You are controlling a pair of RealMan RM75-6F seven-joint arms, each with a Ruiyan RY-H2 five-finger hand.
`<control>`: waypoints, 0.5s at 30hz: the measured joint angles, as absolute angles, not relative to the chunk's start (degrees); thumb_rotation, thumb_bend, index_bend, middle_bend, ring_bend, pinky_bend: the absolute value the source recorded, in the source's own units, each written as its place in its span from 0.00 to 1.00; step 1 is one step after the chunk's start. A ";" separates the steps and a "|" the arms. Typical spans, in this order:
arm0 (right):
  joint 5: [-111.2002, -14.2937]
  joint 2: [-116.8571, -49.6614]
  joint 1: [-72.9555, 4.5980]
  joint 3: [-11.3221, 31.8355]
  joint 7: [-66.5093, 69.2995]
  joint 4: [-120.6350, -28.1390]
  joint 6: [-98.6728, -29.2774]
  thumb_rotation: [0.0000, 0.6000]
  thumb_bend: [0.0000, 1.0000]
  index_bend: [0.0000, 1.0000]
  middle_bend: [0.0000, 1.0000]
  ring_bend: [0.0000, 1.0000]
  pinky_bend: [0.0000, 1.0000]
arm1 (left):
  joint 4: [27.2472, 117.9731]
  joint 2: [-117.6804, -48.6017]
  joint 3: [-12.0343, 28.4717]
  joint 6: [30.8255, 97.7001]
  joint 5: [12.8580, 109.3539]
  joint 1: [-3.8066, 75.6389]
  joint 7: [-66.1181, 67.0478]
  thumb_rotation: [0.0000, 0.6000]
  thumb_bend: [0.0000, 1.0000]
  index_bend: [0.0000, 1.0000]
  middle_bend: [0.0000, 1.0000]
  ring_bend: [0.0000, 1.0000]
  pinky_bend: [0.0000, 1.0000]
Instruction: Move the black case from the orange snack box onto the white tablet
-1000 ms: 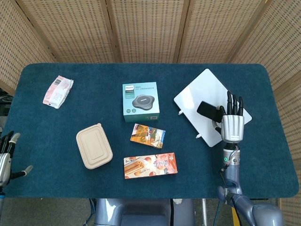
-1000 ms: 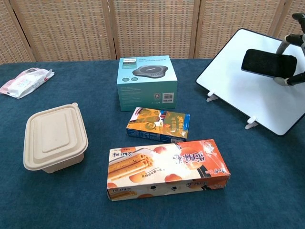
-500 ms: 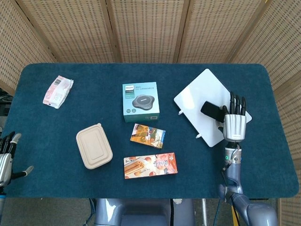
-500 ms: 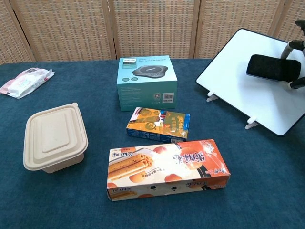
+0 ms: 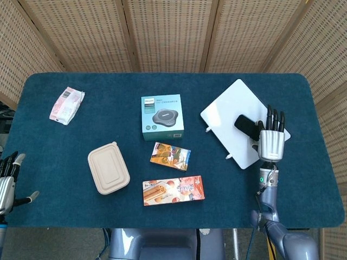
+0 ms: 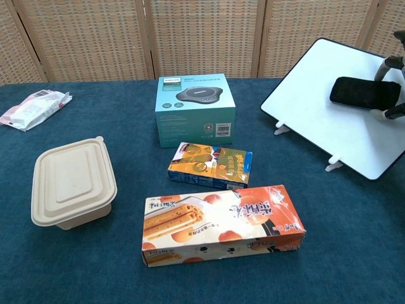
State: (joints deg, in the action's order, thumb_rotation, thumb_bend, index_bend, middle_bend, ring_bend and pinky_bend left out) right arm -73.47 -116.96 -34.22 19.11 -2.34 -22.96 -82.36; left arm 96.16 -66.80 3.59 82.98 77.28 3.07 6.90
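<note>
Two hands: the right hand (image 5: 270, 145) sits over the right part of the white tablet (image 5: 227, 116), the left hand (image 5: 6, 181) low at the table's left edge
Right hand: back facing up, fingers (image 5: 274, 119) straight and pointing away from the robot; whether it pinches the black case cannot be told, though in the chest view fingertips (image 6: 387, 62) show at the case's right end
Left hand: fingers apart, holding nothing
Black case: the black case (image 6: 365, 93) lies on the white tablet, near its right side, its right end just beside the right hand
White tablet: tilted diagonally on the blue table (image 5: 81, 141), with small white tabs at its near edge
Orange snack box: the orange snack box (image 6: 223, 224) lies flat near the front, well apart from the tablet, nothing on top
Small snack box: a smaller colourful carton (image 6: 211, 165) sits between the orange box and the teal speaker box (image 6: 195, 100)
Beige container: a lidded beige container (image 6: 73, 182) is left of the snack boxes
Pink packet: a pink and white packet (image 5: 66, 104) lies far left at the back
</note>
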 measured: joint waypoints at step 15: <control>-73.53 -116.46 -33.36 18.77 -2.31 -24.58 -82.33 1.00 0.21 0.39 0.00 0.00 0.00 | 96.23 -66.76 3.57 83.19 77.36 3.03 6.81 1.00 0.16 0.00 0.00 0.00 0.00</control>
